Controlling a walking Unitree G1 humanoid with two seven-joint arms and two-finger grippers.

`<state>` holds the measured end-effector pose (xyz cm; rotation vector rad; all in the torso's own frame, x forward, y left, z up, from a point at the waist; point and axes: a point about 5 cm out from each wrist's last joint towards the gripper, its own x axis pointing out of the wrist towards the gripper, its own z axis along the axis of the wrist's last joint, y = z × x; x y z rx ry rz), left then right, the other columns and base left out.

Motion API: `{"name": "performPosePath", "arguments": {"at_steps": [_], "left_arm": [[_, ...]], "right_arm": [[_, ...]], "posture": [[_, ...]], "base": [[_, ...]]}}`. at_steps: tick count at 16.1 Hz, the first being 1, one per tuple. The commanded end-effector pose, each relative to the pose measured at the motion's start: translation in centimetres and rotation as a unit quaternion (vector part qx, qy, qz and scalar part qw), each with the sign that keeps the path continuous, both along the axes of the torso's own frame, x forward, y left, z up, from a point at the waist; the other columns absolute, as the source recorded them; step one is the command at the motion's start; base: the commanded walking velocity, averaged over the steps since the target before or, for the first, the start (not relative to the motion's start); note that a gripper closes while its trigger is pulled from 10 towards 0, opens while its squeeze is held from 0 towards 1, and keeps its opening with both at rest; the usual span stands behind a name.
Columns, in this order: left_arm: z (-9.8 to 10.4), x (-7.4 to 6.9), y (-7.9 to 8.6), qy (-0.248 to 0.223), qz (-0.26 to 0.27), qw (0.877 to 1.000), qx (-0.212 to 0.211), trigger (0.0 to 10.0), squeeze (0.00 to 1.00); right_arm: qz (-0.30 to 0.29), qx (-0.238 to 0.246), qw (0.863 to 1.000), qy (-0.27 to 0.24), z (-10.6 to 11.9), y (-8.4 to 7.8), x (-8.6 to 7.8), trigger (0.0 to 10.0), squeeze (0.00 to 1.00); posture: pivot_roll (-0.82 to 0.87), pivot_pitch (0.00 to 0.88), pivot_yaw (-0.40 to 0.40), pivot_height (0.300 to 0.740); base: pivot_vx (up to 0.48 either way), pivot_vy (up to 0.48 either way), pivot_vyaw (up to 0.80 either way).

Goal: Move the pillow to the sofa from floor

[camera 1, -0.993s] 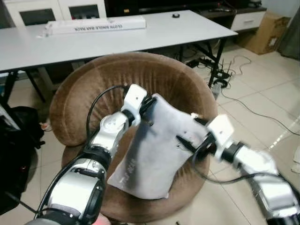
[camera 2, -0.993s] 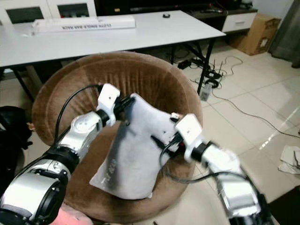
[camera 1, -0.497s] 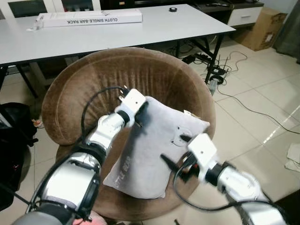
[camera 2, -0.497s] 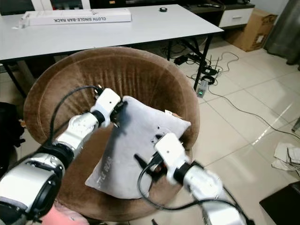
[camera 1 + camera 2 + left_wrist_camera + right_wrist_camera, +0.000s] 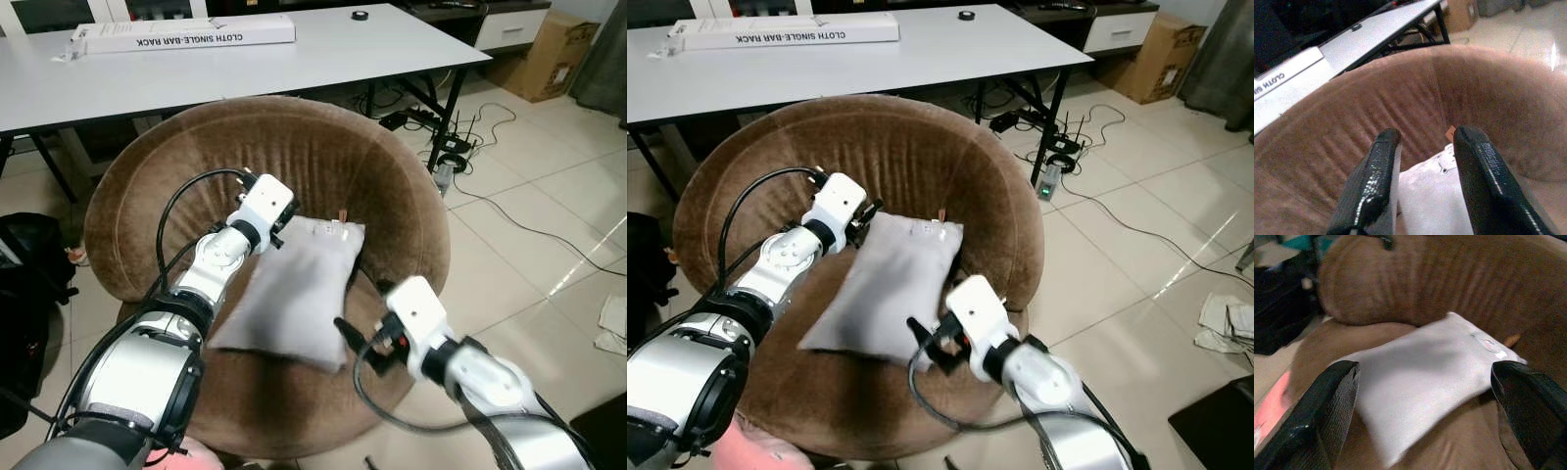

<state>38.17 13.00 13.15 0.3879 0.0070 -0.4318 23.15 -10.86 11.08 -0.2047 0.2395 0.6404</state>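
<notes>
Behind the chair: a white table [image 5: 294, 59] is standing at 12 o'clock, carrying a long white box [image 5: 181, 33]; cables [image 5: 470, 147] are trailing on the floor at 2 o'clock, and a cardboard box [image 5: 549, 64] is sitting beyond them.
Pillow: the grey pillow [image 5: 289, 294] is lying tilted on the seat of the round brown sofa chair [image 5: 323, 157].
Left gripper: the left gripper [image 5: 1422, 183] is sitting at the pillow's 11 o'clock corner, fingers narrowly parted, with pillow cloth showing between them.
Right gripper: the right gripper [image 5: 1425, 416] is hovering at the pillow's 5 o'clock edge, fingers spread wide, gripping nothing.
Room: pale floor tiles [image 5: 549, 215] are shining; a black bag [image 5: 29, 264] is resting at 9 o'clock.
</notes>
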Motion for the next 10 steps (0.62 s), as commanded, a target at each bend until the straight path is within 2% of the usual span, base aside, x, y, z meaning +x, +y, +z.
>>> {"name": "performPosePath", "arguments": {"at_steps": [1,3,4,5,6,8,10], "left_arm": [[0.5,0.3,0.1,0.001,0.007,1.000,-0.024,10.0,0.00],[0.0,0.1,0.8,0.023,0.035,0.996,-0.073,10.0,0.00],[-0.9,-0.4,2.3,0.036,0.072,0.989,-0.121,10.0,0.00],[-1.5,-0.8,2.9,0.043,0.084,0.986,-0.138,10.0,0.00],[-2.5,-2.1,3.6,0.036,0.088,0.985,-0.143,10.0,0.00],[-3.8,-4.2,4.4,0.028,0.100,0.986,-0.132,10.0,0.00],[-4.7,-6.3,4.9,0.030,0.122,0.982,-0.141,10.0,0.00]], "right_arm": [[-0.026,-0.009,1.000,-0.004,-0.1,-0.7,0.5,10.0,0.00],[-0.083,-0.009,0.996,0.003,-0.7,-1.5,1.6,10.0,0.00],[-0.133,0.002,0.991,0.015,-1.4,-2.4,2.4,10.0,0.00],[-0.147,0.007,0.989,0.019,-1.7,-2.7,2.7,10.0,0.00],[-0.167,0.014,0.986,0.024,-2.0,-2.9,3.3,10.0,0.00],[-0.191,0.019,0.981,0.026,-2.2,-2.9,4.0,10.0,0.00],[-0.220,0.020,0.975,0.028,-2.5,-2.9,5.2,10.0,0.00]], "posture": [[-0.08,0.000,0.019,0.740],[-0.04,0.000,0.019,0.740],[-0.01,0.000,0.031,0.740],[-0.01,0.000,0.034,0.740],[0.01,0.000,0.044,0.740],[0.02,0.000,0.045,0.740],[0.03,0.000,0.046,0.740]], "base": [[0.000,0.000,0.00],[0.000,0.000,0.00],[0.000,0.000,0.00],[0.000,0.000,0.00],[0.000,0.000,0.00],[0.000,0.000,0.00],[0.000,0.000,0.00]]}}
